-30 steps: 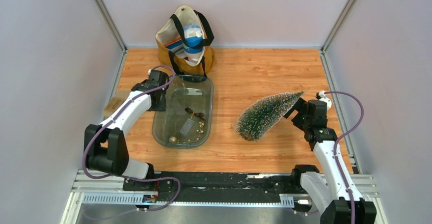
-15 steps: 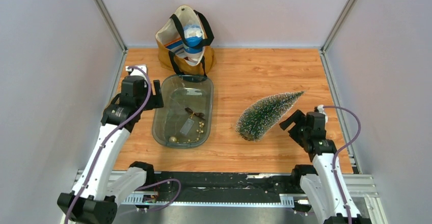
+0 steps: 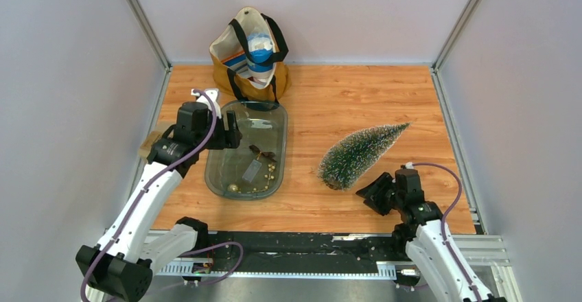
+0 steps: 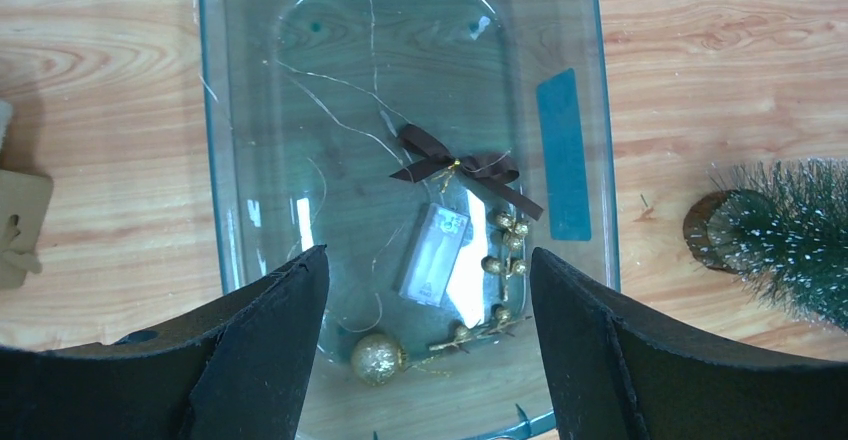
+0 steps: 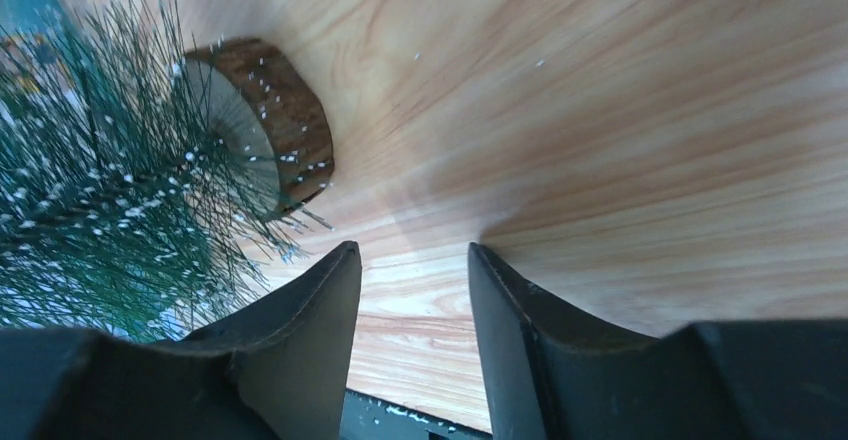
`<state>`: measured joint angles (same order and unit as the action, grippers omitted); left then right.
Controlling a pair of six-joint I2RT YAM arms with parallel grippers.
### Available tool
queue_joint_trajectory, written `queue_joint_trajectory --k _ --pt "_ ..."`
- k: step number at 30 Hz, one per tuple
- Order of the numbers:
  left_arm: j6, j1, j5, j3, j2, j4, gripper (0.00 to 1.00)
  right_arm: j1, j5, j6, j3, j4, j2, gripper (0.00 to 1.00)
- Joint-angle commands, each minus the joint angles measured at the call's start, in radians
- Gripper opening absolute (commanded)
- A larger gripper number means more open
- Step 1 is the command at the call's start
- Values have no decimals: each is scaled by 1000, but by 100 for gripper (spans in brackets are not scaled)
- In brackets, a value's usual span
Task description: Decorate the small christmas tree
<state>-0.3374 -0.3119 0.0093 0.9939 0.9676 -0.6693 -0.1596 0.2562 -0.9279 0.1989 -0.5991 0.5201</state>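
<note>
Right now my right gripper sits low over the table, closest to the bases. Its fingers are parted, with only bare wood showing between them. Just beyond it lies the tree, on its side on the right half of the table. Its wooden base faces the gripper, near but not touching, and its tip points to the far right.

Left of the tree, apart from it, is the glass tray. Through the left wrist camera I see a gold ball at the tray's near end. Past the ball are a sprig of gold berries, a small clear box and a dark bow, with thin wire looping towards the far end.

My left gripper hovers above the tray's far left part. Its fingers are spread wide and hold nothing. A cardboard box lies by the left wall.

Farthest off, a bag stands against the back wall, just beyond the tray.
</note>
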Motion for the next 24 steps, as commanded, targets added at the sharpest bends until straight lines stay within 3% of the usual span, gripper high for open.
queue_joint_trajectory --k 1,9,11,24 --pt "-28 -4 37 -17 8 65 81 -101 14 -164 -49 149 9 50" --pt "-38 -6 41 -35 11 82 81 -234 -98 -314 -104 292 11 48" --pt "-43 -6 41 -43 13 88 81 -261 -120 -336 -119 350 11 43" --pt "-51 -4 66 -60 37 114 80 -328 -221 -371 -138 570 153 45"
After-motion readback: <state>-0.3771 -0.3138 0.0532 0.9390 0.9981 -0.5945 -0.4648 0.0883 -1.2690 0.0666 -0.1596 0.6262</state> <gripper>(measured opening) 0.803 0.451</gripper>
